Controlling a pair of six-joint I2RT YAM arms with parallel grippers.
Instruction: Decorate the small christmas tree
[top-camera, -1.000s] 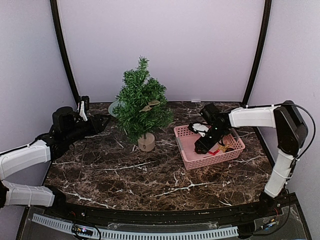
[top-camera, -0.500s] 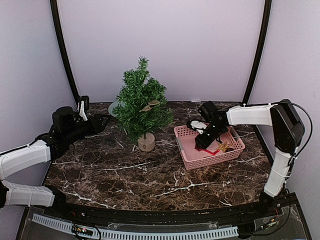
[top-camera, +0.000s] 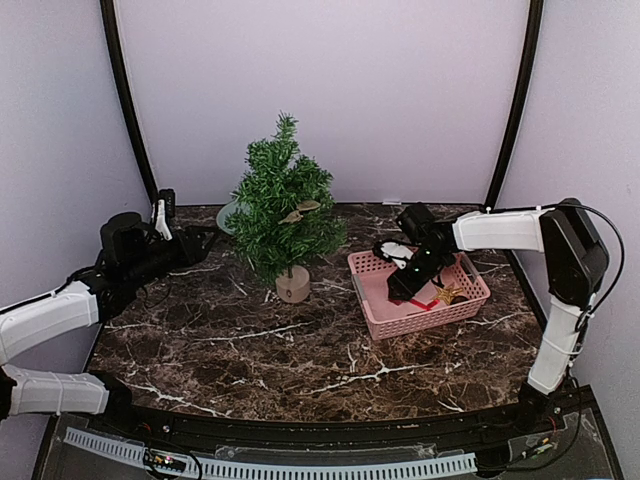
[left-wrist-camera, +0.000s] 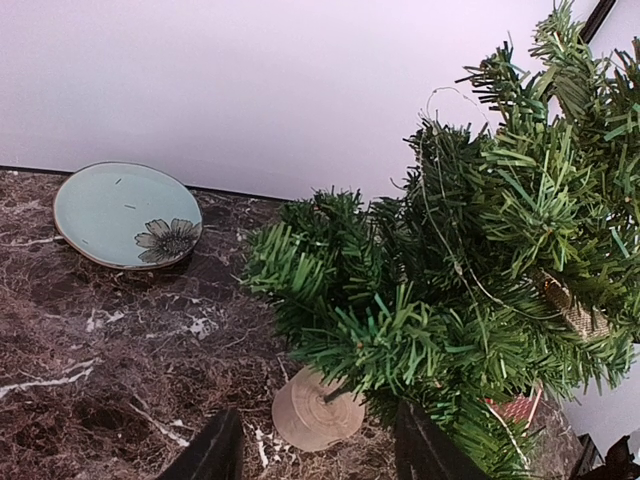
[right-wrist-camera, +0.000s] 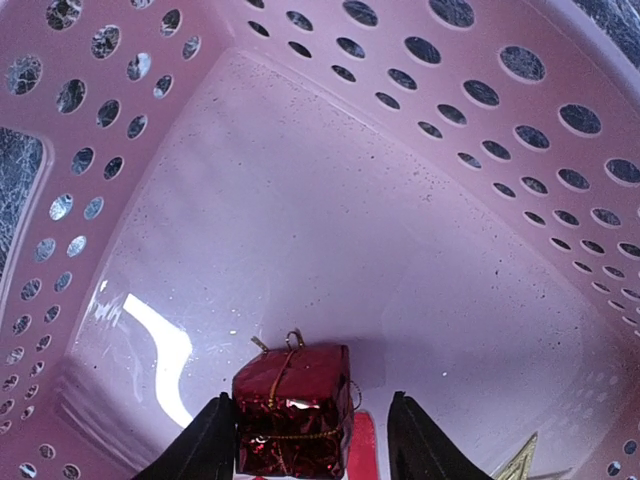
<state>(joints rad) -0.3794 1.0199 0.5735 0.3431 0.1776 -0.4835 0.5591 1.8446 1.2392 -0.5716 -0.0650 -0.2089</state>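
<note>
On the table (top-camera: 250, 350), the small christmas tree (top-camera: 285, 215) stands back-centre, left of the pink basket (top-camera: 405, 322). You're at the pick step. Left gripper (left-wrist-camera: 320, 455) faces the tree, jaws apart, empty. Right gripper (right-wrist-camera: 312, 445) is in the basket, jaws apart astride the red gift ornament (right-wrist-camera: 292, 405). Next you need to close on it and lift.

The left arm (top-camera: 50, 315) reaches low from the left of the tree (top-camera: 283, 215), its left hand (top-camera: 197, 243) level and aimed at the tree, fingers spread. Right of the tree, the right arm (top-camera: 500, 232) folds back toward it, its right hand (top-camera: 398, 292) pitched downward, fingers spread.
</note>
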